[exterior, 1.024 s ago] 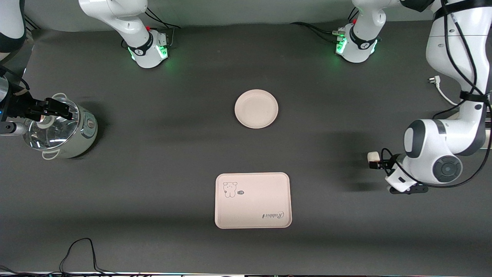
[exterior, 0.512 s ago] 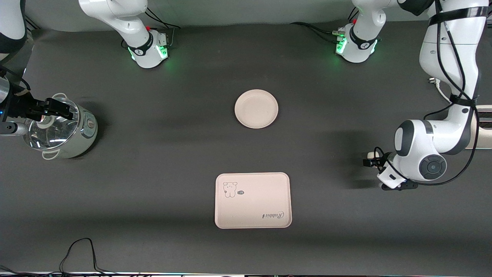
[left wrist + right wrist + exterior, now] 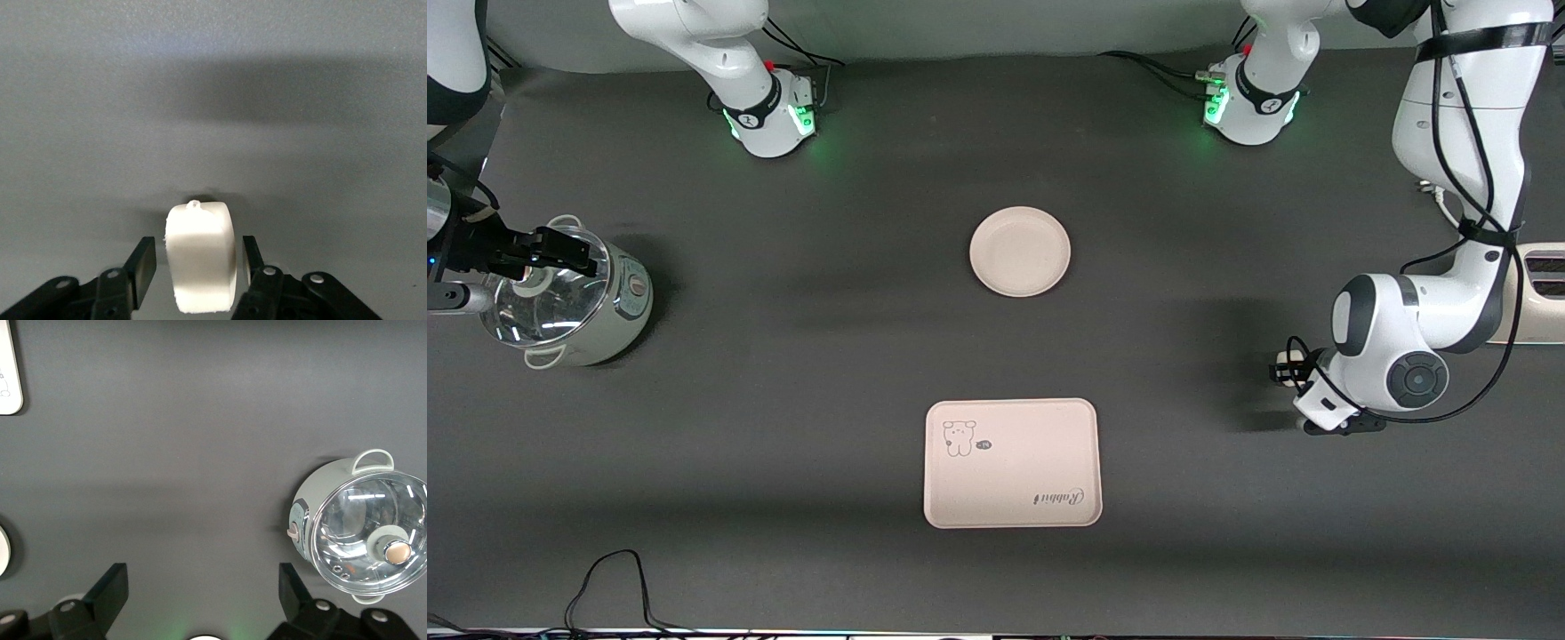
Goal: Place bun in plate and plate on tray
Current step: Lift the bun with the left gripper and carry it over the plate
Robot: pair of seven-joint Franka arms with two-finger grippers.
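Observation:
The bun, a small off-white lump, lies on the dark table toward the left arm's end. My left gripper is down around it. In the left wrist view the bun stands between the two fingers, and a thin gap shows on each side; the left gripper is still open. The round plate sits bare at mid-table. The tray with its animal drawing lies nearer to the front camera than the plate. My right gripper waits open over a pot; its wrist view shows the right gripper with nothing between its fingers.
A pale green pot with a glass lid stands at the right arm's end of the table, also seen as the pot. A cream appliance and a white plug lie by the left arm's end. Cables trail at the front edge.
The left arm has shifted so its gripper now straddles the bun, and its fingers have narrowed toward it. The right arm, plate and tray have not moved.

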